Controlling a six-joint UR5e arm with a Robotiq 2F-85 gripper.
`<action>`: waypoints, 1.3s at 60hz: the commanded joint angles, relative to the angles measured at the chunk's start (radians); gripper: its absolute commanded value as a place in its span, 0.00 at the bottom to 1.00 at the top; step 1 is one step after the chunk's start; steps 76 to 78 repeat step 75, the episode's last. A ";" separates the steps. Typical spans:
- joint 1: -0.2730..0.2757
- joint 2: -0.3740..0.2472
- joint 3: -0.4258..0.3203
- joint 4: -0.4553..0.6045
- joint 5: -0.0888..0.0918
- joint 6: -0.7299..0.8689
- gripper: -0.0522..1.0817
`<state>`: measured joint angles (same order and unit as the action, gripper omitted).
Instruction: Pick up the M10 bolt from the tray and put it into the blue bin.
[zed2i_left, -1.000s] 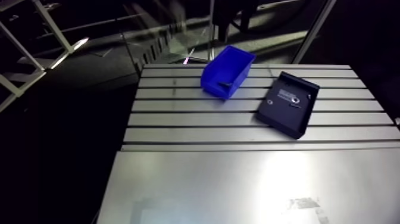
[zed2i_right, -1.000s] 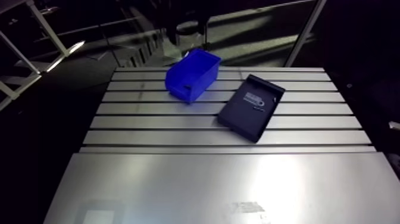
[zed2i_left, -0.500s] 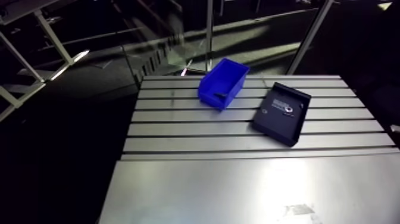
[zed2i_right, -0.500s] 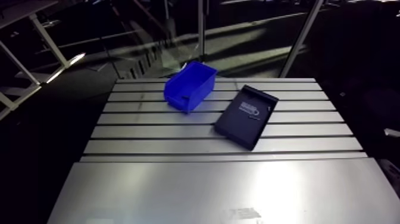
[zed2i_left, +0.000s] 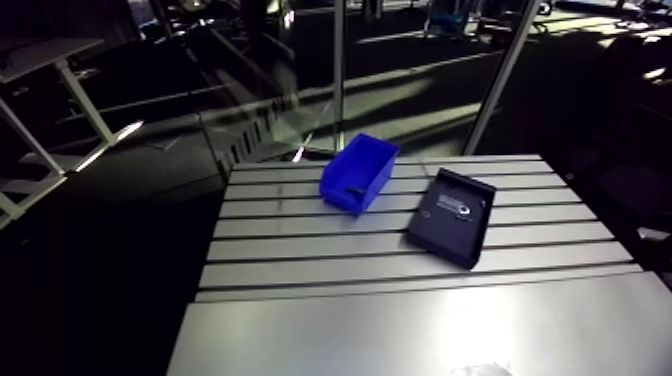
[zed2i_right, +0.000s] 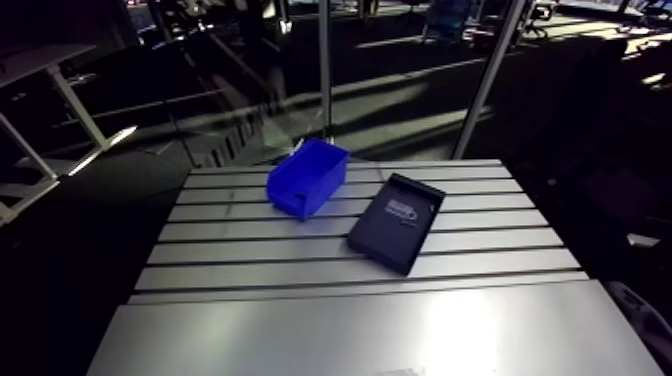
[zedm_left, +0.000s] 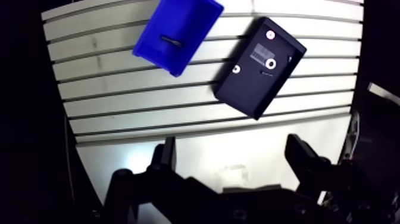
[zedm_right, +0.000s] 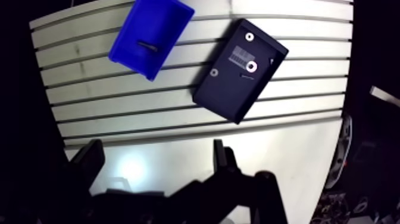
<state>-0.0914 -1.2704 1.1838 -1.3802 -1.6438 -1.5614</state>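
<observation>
- Fingers of the gripper (zedm_left: 232, 152) stand wide apart in the wrist view, and we see nothing held between them.
- Well ahead of the gripper, we find the blue bin (zedm_left: 178, 27) on the slotted table (zedm_left: 131, 104). A small dark rod lies inside it, probably the M10 bolt (zedm_left: 171, 40) (too small for us to be sure).
- Just beside the bin, not touching it, lies the dark tray (zedm_left: 250, 89), holding a pale label (zedm_left: 260, 50) and a few round pale pieces (zedm_left: 271, 63).

Inside the blue bin (zedm_left: 153, 52), toward the tabletop's far edge: small dark bolt (zedm_left: 171, 40), lying flat. Just beside the bin: flat black tray (zedm_left: 250, 90), skewed across the slots.
</observation>
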 joint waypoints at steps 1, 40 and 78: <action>-0.028 -0.069 0.052 0.016 -0.015 0.062 0.05; -0.030 -0.108 0.116 -0.044 -0.008 0.021 0.05; -0.028 -0.115 0.134 -0.044 -0.006 0.022 0.05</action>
